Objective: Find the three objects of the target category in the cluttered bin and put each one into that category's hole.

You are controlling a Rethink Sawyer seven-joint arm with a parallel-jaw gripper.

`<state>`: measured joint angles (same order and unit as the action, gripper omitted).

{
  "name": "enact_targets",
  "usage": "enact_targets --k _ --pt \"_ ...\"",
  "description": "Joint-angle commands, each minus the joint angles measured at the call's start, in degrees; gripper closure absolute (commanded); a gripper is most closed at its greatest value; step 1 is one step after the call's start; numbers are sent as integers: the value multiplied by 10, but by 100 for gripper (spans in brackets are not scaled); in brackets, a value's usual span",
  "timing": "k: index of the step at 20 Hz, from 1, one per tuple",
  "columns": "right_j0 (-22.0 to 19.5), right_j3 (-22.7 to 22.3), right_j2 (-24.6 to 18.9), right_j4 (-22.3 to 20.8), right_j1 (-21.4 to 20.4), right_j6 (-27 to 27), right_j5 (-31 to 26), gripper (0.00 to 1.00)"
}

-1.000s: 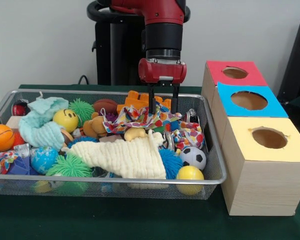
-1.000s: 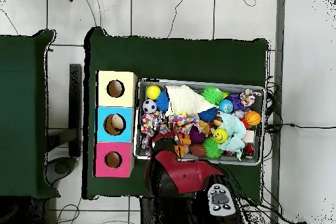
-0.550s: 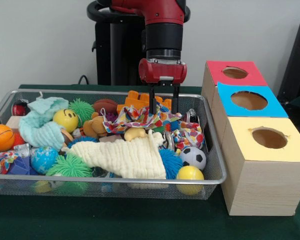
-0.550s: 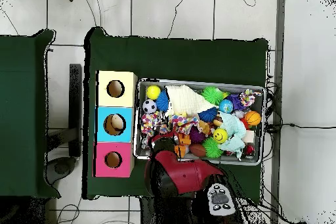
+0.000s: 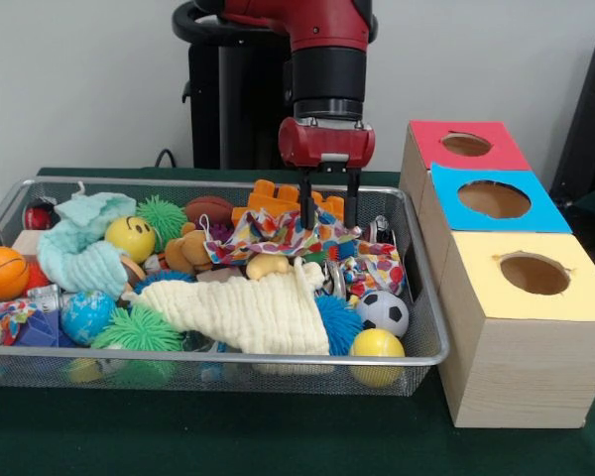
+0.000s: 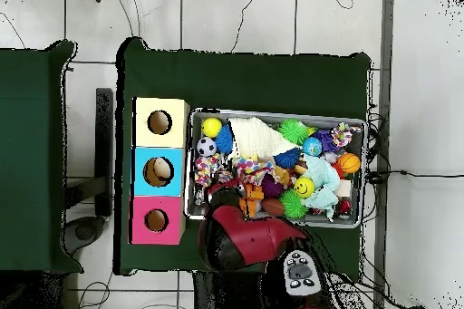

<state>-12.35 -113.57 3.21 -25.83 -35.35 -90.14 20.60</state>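
Observation:
My gripper [image 5: 327, 220] hangs open over the back right part of the wire bin [image 5: 428, 327], its two black fingers [image 5: 304, 203] straddling the top edge of a multicoloured patterned cloth [image 5: 274, 234]. Nothing is between the fingers. An orange plastic block [image 5: 274, 199] lies just behind them. Below the cloth lie a cream muslin cloth [image 5: 248, 312], a second patterned cloth [image 5: 375, 268], a soccer ball [image 5: 382, 311] and a yellow ball [image 5: 377, 347]. In the overhead view the red arm [image 6: 243, 240] covers the gripper.
Red [image 5: 466, 145], blue [image 5: 494, 199] and yellow [image 5: 534, 274] holed boxes stand right of the bin. The bin's left half holds a smiley ball [image 5: 131, 238], basketball [image 5: 0, 273], mint cloth [image 5: 79, 248], green spiky balls [image 5: 139, 329] and a globe ball [image 5: 85, 315].
The gripper has shifted slightly to the right over the patterned cloth and stays open. Nothing in the bin has moved.

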Motion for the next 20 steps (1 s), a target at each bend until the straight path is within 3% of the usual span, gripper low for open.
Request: enact_targets --k 1,8,20 --pt "11 80 1 -8 22 -38 -38 0" --pt "37 88 37 -10 30 -30 -25 0" --pt "84 107 128 -1 53 -22 -55 0"
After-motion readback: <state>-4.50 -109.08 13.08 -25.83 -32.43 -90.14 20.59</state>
